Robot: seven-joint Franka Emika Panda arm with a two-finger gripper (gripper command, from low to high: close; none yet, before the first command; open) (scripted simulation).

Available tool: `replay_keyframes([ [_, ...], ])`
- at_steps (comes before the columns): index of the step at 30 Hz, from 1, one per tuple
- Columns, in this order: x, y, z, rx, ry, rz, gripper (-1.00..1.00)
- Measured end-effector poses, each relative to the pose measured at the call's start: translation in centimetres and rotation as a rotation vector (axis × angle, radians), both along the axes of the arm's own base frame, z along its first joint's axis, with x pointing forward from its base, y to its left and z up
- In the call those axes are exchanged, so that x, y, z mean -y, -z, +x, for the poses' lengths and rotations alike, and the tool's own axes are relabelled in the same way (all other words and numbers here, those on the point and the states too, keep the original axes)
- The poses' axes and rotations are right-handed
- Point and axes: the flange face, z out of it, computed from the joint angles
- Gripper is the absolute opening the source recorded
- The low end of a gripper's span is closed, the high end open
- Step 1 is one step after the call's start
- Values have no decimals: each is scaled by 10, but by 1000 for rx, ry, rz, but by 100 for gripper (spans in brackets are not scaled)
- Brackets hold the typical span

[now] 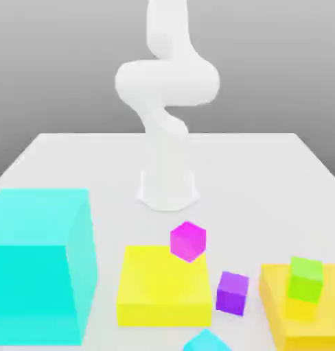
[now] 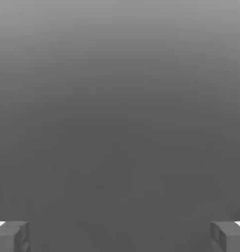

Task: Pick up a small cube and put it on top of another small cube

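Hand view: my gripper (image 2: 120, 238) has its fingers (image 2: 11, 236) spread wide, nothing between them. On the table (image 1: 266, 171), near the front edge, I see a magenta cube (image 1: 188, 240) on a yellow block (image 1: 163, 288), a purple cube (image 1: 232, 293) just beside that block, and a green cube (image 1: 306, 279) toward the front corner.

I see a plain white table (image 1: 280, 171), matte, w/ its far edge running straight across the exterior view and the left & right edges angling outward toward the near side. Behind it there's just a flat grey backdrop (image 1: 53, 62), lighter up top, darker approx. where it meets the far edge. No seams or corners I can make out. Light looks soft & even; shadows on the tabletop are faint. Hand view gives me the same grey gradient (image 2: 120, 108).
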Motion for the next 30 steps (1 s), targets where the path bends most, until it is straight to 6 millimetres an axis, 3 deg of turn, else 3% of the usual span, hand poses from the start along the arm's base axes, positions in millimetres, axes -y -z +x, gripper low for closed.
replay_keyframes([
  [7, -13, 100, 81, -176, -165, -42, 0],
  [15, -35, 232, 138, -365, -341, -107, 0],
  [22, -54, 356, 155, -527, -494, -184, 0],
  [30, -60, 493, 146, -687, -637, -279, 0],
])
